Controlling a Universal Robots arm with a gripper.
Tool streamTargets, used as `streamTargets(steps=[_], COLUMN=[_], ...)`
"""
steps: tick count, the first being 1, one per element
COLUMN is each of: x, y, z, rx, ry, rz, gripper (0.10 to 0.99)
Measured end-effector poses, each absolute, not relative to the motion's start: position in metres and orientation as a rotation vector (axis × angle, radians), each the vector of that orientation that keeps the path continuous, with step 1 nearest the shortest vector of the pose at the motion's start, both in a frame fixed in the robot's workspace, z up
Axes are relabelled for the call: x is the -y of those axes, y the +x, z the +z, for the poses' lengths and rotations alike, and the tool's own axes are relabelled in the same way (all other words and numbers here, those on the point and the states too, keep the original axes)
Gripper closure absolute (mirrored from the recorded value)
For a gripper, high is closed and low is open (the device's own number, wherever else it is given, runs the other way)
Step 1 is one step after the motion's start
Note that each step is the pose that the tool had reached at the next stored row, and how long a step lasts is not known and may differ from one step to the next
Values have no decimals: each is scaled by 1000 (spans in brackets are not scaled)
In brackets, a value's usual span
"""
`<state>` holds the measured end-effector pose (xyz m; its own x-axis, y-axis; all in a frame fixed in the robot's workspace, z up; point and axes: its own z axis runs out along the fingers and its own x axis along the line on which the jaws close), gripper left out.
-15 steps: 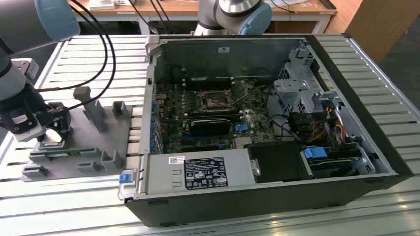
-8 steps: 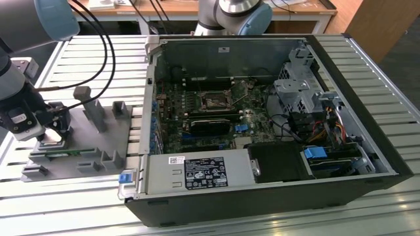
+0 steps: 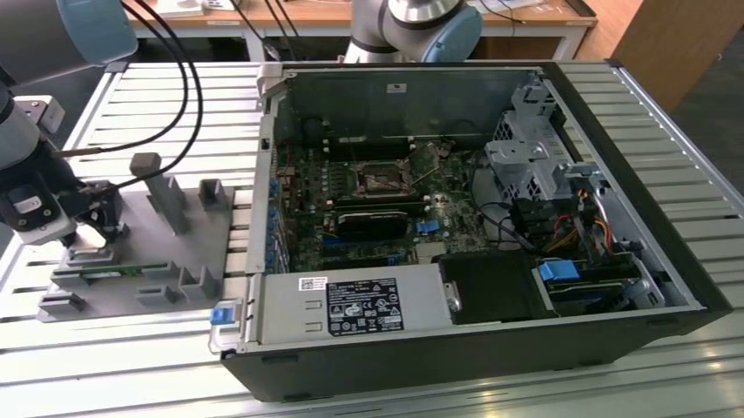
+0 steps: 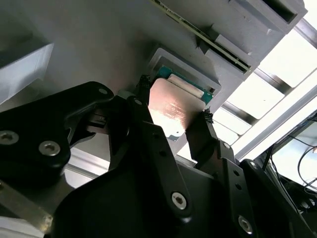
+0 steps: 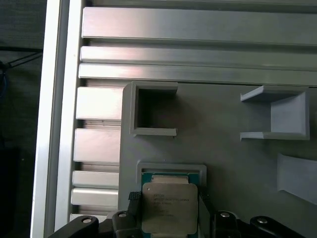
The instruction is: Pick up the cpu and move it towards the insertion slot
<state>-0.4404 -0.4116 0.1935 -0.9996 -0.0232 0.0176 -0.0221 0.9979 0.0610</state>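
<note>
Cpu (image 5: 168, 208) sits at far left, just over its tray (image 3: 163, 257) recess, pinched edgewise by my gripper (image 4: 174, 100). The hold looks thin to me, so it may tilt or slip long before the slot (image 3: 382, 180), well off rightward.

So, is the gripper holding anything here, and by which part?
Yes: the gripper is shut on the cpu, with its fingers against two opposite side edges, at the tray's recess.
</note>
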Motion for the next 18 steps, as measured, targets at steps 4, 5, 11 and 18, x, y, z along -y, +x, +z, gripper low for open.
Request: streamTargets(steps=[4, 5, 11, 18], x=[412, 412, 412, 412], y=[-440, -440, -440, -440], z=[197, 198, 204, 211], rx=[3122, 3122, 3122, 3122], ry=[35, 35, 35, 35], rz=[-95, -95, -95, -95], gripper=[545, 545, 545, 545])
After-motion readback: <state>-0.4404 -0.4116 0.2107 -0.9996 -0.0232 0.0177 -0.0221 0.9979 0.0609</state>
